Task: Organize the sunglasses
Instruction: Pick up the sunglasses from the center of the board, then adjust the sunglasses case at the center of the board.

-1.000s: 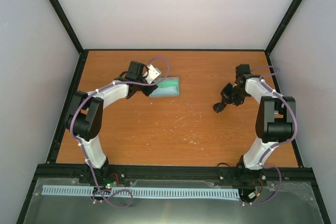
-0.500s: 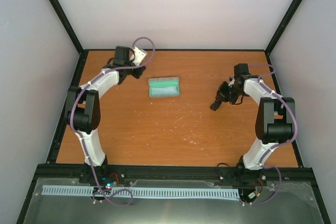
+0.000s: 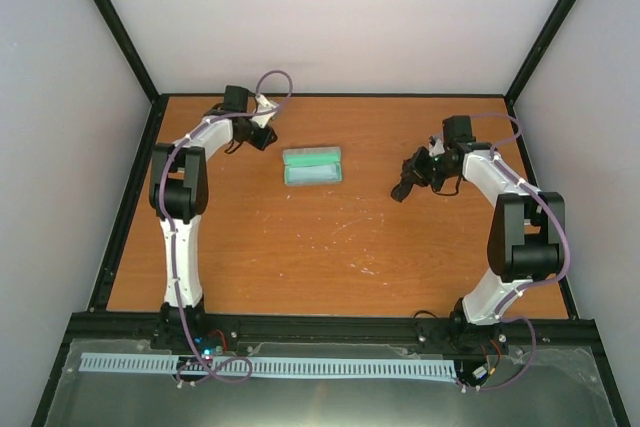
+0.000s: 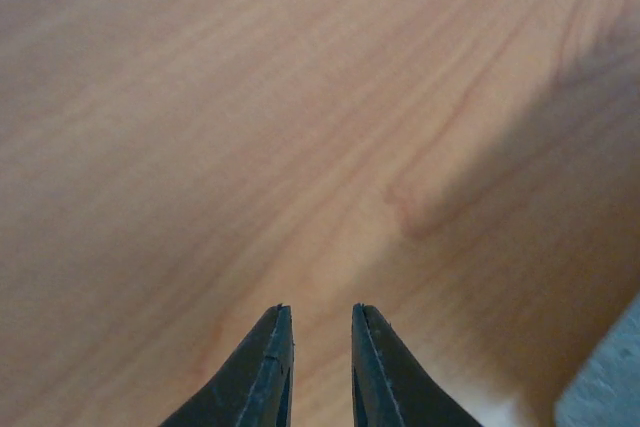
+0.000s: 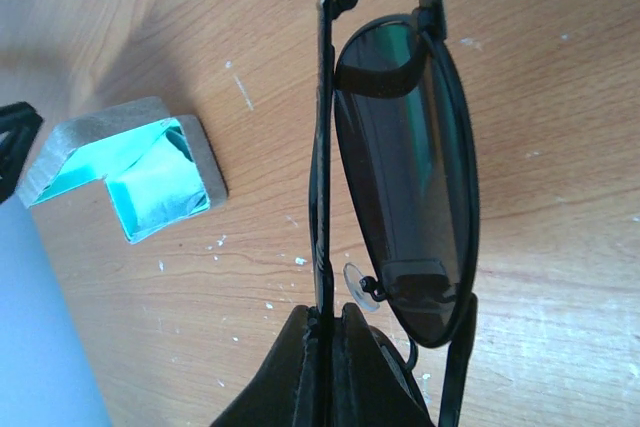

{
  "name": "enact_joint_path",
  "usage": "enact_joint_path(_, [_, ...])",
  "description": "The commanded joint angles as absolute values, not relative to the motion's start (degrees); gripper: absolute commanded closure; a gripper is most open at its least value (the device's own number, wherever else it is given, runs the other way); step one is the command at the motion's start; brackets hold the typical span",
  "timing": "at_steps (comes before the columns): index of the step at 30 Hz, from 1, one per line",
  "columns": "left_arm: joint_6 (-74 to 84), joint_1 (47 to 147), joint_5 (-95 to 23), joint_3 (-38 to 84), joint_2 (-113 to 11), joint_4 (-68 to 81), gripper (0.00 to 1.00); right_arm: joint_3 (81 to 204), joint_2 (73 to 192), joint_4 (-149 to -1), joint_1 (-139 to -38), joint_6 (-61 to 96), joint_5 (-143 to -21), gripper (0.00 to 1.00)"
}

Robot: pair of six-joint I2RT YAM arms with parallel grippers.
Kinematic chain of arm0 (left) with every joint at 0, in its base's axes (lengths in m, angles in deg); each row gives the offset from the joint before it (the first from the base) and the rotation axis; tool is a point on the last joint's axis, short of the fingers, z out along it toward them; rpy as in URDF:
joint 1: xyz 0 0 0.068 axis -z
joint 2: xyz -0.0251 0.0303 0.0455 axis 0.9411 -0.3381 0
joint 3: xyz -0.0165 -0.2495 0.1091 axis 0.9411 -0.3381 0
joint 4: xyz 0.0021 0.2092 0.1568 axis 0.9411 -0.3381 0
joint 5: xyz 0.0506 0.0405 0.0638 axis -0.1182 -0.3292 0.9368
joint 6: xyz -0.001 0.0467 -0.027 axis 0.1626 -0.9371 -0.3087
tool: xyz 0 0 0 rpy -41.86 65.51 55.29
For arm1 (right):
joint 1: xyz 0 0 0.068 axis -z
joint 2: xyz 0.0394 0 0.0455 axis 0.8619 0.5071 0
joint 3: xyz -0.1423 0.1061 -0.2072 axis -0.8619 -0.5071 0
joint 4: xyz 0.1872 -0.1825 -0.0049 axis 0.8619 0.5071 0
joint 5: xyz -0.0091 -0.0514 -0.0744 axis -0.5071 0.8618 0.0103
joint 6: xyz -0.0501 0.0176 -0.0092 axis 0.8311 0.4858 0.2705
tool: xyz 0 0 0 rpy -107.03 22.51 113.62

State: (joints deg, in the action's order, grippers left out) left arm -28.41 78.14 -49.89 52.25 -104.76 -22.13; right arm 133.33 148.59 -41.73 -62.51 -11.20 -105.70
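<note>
My right gripper [image 3: 410, 183] is shut on the sunglasses [image 3: 401, 192] and holds them above the table, right of the case. In the right wrist view its jaws [image 5: 328, 312] pinch a thin black part of the frame, and a dark lens [image 5: 405, 167] stands beyond the fingertips. The grey case [image 3: 312, 167] lies open at mid-table with its green lining up; it also shows in the right wrist view [image 5: 150, 172]. My left gripper [image 3: 256, 135] is at the back left, left of the case. In its wrist view the jaws [image 4: 320, 309] are slightly apart and empty over bare wood.
The orange wooden table [image 3: 330, 247] has a black frame around it and grey walls close behind. A pale grey corner [image 4: 610, 382] shows at the lower right of the left wrist view. White scuff marks [image 3: 370, 269] dot the table's middle.
My left arm has pulled back from the case a little toward the back left. My right gripper has carried the sunglasses a little left, toward the case.
</note>
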Motion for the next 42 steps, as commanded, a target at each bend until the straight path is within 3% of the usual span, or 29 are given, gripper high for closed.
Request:
enact_joint_path(1, [-30.2,78.9,-54.1,51.0,-103.5,-26.5,0.81,134.6,147.9,-43.8,-63.3,-11.6,-108.3,0.97])
enact_joint_path(17, [-26.4,84.7,-56.5,35.4,-96.6,-21.7,0.81,134.6,150.9,-49.6,-66.5,-14.1,-110.2,0.97])
enact_joint_path(42, [-16.0,93.6,-59.9,33.9,-95.4,-15.6,0.81,140.4,160.9,-60.9,-75.4,-22.4,-103.9,0.97])
